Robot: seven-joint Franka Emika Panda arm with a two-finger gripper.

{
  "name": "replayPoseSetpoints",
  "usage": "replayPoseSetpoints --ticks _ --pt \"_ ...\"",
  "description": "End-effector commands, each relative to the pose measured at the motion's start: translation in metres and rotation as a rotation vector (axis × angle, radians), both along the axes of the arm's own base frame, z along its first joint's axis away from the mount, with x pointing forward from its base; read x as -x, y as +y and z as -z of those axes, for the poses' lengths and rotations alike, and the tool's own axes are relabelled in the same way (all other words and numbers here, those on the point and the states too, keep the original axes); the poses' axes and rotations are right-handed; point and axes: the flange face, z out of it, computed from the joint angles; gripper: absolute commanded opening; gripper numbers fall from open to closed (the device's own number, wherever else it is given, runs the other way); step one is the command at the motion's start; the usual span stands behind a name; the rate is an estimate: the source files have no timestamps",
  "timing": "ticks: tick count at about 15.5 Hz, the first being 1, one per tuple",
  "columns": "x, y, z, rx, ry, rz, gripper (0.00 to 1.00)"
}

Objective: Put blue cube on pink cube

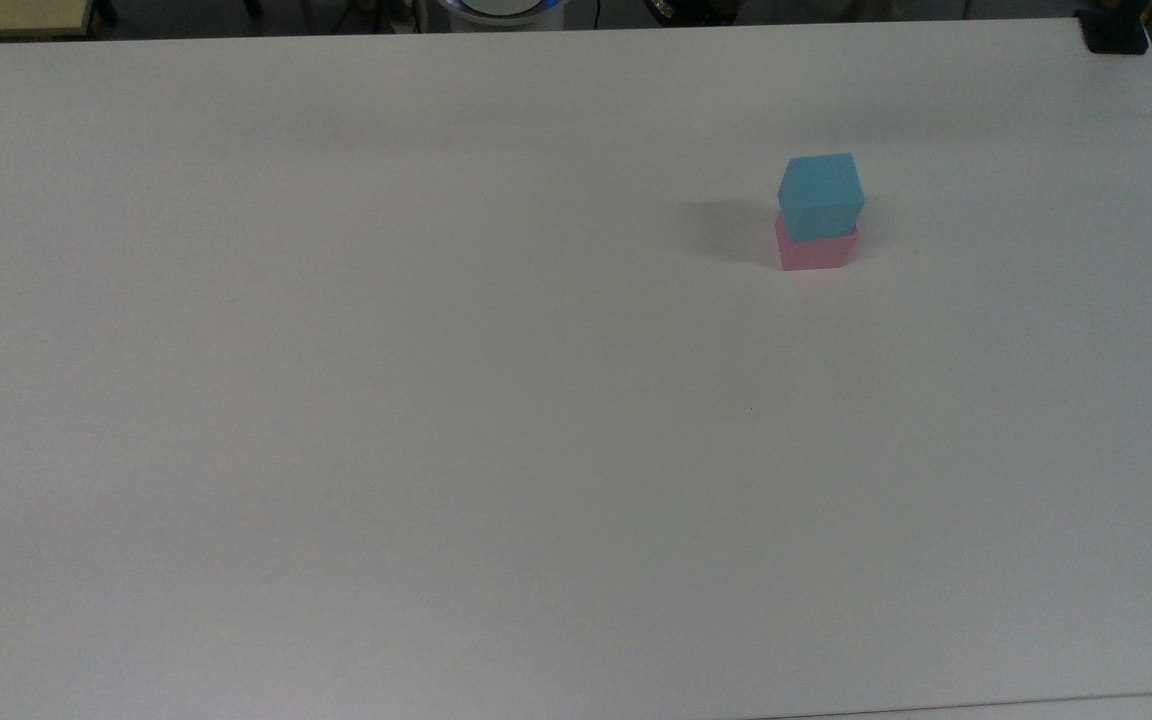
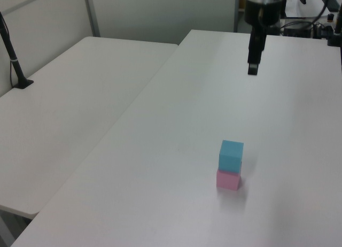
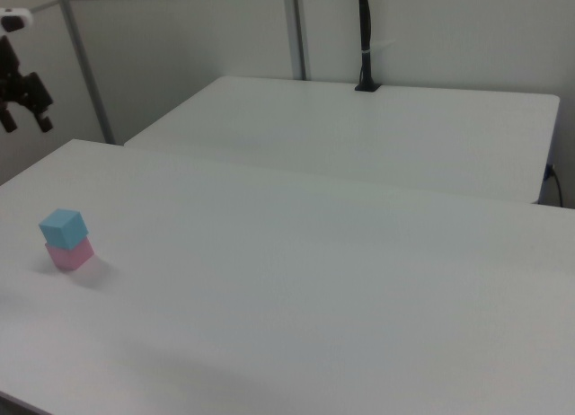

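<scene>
The blue cube (image 1: 821,195) rests on top of the pink cube (image 1: 814,250) on the white table (image 1: 436,400), slightly turned against it. This stack stands free, with nothing touching it, in the left view as blue cube (image 2: 231,155) over pink cube (image 2: 228,179), and in the right view as blue cube (image 3: 63,227) over pink cube (image 3: 70,253). My gripper (image 3: 25,125) hangs high above the stack at the right view's top left, open and holding nothing. In the left view the gripper (image 2: 252,70) is well above and beyond the cubes.
A second white table (image 2: 64,108) adjoins this one on the left view's left. A black post (image 2: 13,60) is clamped to its far edge. A black clamp (image 1: 1116,35) sits at the top view's upper right corner.
</scene>
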Motion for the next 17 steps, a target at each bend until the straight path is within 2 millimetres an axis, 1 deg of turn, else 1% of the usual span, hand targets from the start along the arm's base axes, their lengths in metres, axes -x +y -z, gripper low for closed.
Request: replayPoseSetpoints --ticks 1,2,4,7,8,9,12,15,16,17 --pt "-0.021 -0.078 -0.014 -0.021 0.050 -0.009 1.00" --pt "-0.027 -0.105 -0.019 -0.026 0.054 0.000 1.00" --pt "-0.040 -0.160 -0.019 -0.037 0.076 0.018 1.00" --pt "-0.048 -0.242 -0.025 -0.053 0.084 0.056 1.00" --pt "-0.049 -0.260 -0.025 -0.054 0.083 0.068 1.00" --pt "-0.049 -0.272 -0.025 -0.055 0.084 0.082 1.00" --pt "-0.050 -0.292 -0.022 -0.055 0.088 0.119 1.00" --pt "-0.051 -0.301 -0.022 -0.055 0.087 0.136 1.00" --pt "-0.051 -0.307 -0.022 -0.056 0.084 0.144 1.00" --pt "-0.053 -0.308 -0.021 -0.056 0.083 0.141 1.00"
